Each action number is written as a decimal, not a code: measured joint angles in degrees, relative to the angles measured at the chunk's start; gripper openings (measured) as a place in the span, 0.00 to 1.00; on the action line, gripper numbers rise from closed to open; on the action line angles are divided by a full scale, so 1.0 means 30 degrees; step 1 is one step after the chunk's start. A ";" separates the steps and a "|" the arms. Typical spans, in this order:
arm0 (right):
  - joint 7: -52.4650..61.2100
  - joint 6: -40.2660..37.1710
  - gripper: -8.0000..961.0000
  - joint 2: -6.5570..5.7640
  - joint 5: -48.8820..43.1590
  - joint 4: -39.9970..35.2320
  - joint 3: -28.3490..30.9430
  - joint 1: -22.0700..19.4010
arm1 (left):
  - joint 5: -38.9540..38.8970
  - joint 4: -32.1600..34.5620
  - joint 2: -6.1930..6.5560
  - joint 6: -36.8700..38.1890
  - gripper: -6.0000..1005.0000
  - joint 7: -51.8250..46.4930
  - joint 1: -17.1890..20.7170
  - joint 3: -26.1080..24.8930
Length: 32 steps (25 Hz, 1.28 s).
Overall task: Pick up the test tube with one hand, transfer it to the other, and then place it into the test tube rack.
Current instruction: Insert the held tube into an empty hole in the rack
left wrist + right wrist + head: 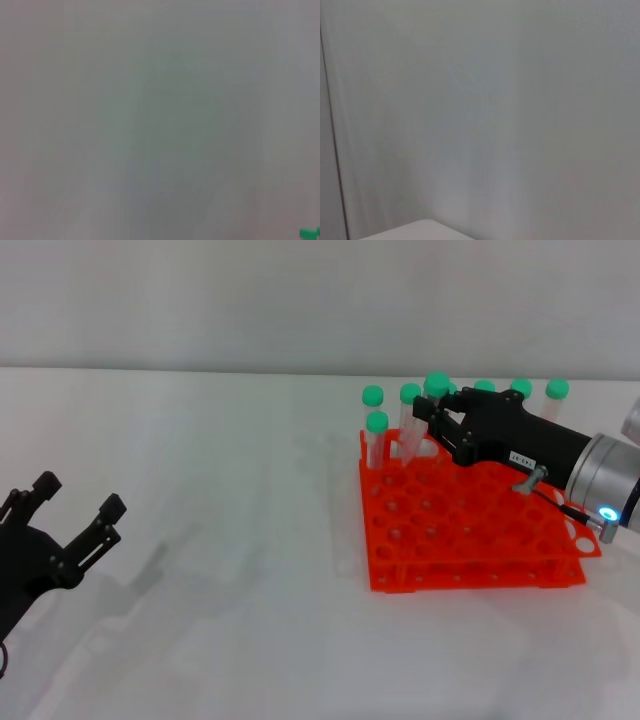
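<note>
My right gripper (428, 422) held the tube (432, 405) pinched over the rack's (470, 530) far-left holes. Best to keep it upright and lower straight in. My left gripper (75, 502) waited spread wide, well apart.

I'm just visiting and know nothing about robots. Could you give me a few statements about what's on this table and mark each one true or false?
1. The test tube rack is orange-red. True.
2. The left pincer is holding a tube. False: it hangs open and empty over bare table, far from the rack.
3. The right pincer reaches over the rack's far side, among the capped tubes. True.
4. The tube caps are blue. False: they are mint green, like the test tube at the right pincer's tip.
5. Tubes lie scattered on the table. False: every tube in view stands at the rack.
</note>
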 joint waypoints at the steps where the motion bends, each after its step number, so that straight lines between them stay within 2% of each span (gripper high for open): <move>1: -0.0003 0.0055 0.24 0.0000 0.0001 0.0000 -0.0003 0.0038 | 0.0000 0.0001 -0.0001 -0.0099 0.89 0.0003 -0.0018 0.0017; 7: -0.0005 0.0660 0.24 0.0000 0.0009 0.0006 -0.0165 0.0320 | -0.0008 0.0007 -0.0001 -0.0264 0.89 0.0009 -0.0082 -0.0017; 13: 0.0124 0.1782 0.24 0.0003 0.0018 -0.0044 -0.1379 0.0757 | -0.0045 0.0008 -0.0001 -0.0659 0.89 0.0012 -0.0236 0.0042; 23: 0.0085 0.1989 0.25 0.0000 -0.0091 -0.0054 -0.1771 0.0964 | -0.0099 0.0037 0.0005 -0.0720 0.89 0.0012 -0.0280 0.0034; 27: 0.0173 0.1838 0.25 -0.0048 -0.0050 -0.0662 -0.1666 0.0608 | -0.0124 0.0038 0.0045 -0.0720 0.89 0.0011 -0.0281 -0.0005; 32: 0.0426 0.1783 0.25 -0.0292 -0.0041 -0.2493 -0.1655 -0.0853 | -0.0169 -0.0060 0.0101 -0.0719 0.89 -0.0101 -0.0280 -0.0034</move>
